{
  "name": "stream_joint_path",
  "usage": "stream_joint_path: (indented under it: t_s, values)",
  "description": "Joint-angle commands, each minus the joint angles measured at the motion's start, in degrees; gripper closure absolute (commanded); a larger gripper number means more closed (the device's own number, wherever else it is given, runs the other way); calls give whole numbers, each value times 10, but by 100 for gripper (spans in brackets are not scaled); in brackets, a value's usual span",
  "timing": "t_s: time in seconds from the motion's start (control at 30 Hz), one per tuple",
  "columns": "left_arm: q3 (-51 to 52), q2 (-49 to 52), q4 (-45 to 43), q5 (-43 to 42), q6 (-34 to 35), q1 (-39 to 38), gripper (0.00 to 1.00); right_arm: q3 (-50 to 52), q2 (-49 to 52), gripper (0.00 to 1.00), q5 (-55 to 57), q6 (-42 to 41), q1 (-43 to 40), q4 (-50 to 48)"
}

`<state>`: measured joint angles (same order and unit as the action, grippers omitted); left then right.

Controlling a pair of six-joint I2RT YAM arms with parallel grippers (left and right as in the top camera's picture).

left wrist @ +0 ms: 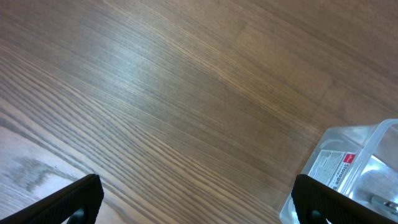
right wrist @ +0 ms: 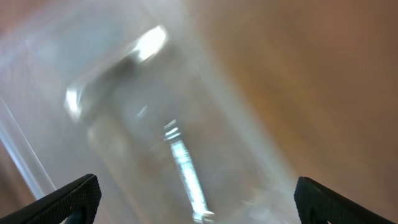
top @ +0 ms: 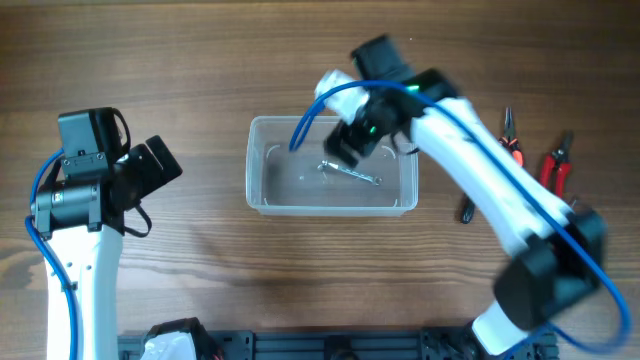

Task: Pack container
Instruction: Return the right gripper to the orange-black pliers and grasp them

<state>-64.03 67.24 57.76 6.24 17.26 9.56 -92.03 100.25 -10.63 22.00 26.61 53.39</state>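
The clear plastic container [top: 262, 190] stands at the table's middle. A silver wrench [top: 350, 174] lies inside it; it also shows blurred in the right wrist view [right wrist: 186, 174]. My right gripper [top: 348, 148] hovers over the container's right half, open and empty, its fingers wide apart [right wrist: 196, 202]. My left gripper [top: 165, 160] is open and empty to the left of the container, over bare wood [left wrist: 199, 199]. The container's corner with a white label [left wrist: 348, 171] shows at the right of the left wrist view.
Red-handled pliers [top: 512, 140] and a second red-handled tool [top: 556, 165] lie on the table right of the container. A small dark tool [top: 466, 210] lies near the right arm. Black equipment lines the table's front edge [top: 300, 345].
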Motion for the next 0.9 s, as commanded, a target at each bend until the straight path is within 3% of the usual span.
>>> stream_joint_path:
  t_s: [0.0, 0.13, 0.33, 0.6, 0.87]
  values:
    - [-5, 2, 4, -4, -5, 4, 0, -27, -99, 0, 200, -247, -72, 8]
    - [-5, 2, 8, -4, -5, 4, 0, -27, -125, 0, 215, -382, -185, 46]
    - [-5, 2, 10, -4, -5, 4, 0, 26, -85, 0, 180, -407, -309, 67]
    - [-5, 2, 11, -4, -5, 4, 0, 123, 12, 0, 162, -415, -341, 22]
    - [-5, 2, 26, -4, -5, 4, 0, 129, 104, 0, 154, -414, -341, -12]
